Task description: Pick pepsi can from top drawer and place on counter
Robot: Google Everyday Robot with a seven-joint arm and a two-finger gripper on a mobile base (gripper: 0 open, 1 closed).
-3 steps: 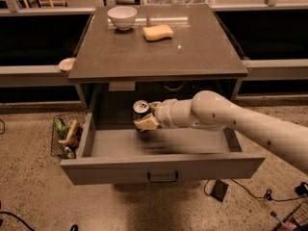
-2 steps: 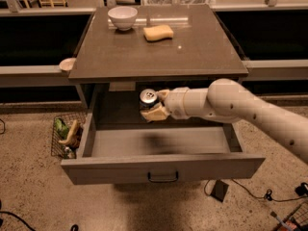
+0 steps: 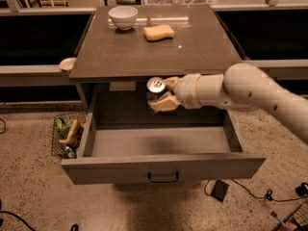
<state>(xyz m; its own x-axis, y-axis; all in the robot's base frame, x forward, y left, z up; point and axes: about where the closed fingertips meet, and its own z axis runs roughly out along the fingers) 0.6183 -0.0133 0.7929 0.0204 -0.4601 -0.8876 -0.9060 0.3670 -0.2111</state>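
Note:
The top drawer (image 3: 163,167) is pulled out and its inside shows no objects. My gripper (image 3: 162,93) is shut on the pepsi can (image 3: 155,87), a dark can with a silver top, and holds it upright above the back of the drawer, just below the front edge of the counter (image 3: 159,47). My arm reaches in from the right.
A white bowl (image 3: 123,17) and a yellow sponge (image 3: 159,32) sit at the back of the counter. A wire basket (image 3: 67,136) with items stands on the floor left of the drawer. Cables (image 3: 250,194) lie on the floor at right.
My gripper has lifted the pepsi can up out of the drawer, from near the drawer floor to just under the counter edge.

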